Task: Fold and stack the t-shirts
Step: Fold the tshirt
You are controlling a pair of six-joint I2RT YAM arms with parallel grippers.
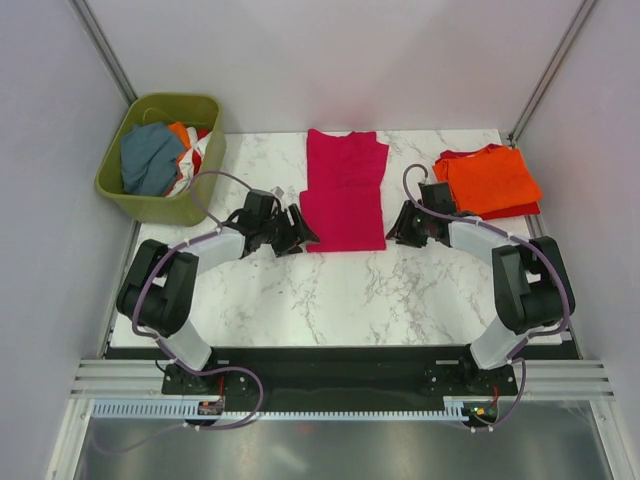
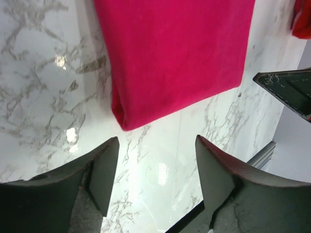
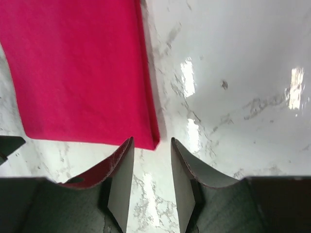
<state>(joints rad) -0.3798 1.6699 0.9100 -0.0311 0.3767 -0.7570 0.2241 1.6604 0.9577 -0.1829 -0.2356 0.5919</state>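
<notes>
T-shirt [image 1: 345,195] magenta, folded; left gripper [image 2: 156,141] gaping, right gripper [image 3: 151,141] part-spread, both empty by its corners.

The t-shirt [image 1: 345,190] is magenta, the basket [image 1: 158,207] olive-green, the table [image 1: 350,290] grey-veined white marble.

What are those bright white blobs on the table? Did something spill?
Nothing spilled. Left wrist view: the blobs are lamp glare on the glossy marble table, beside the pink shirt. Right wrist view: the same glare to the shirt's right, plus a thin shadow along its edge. Top view: softer, even light, no strong blobs.
</notes>
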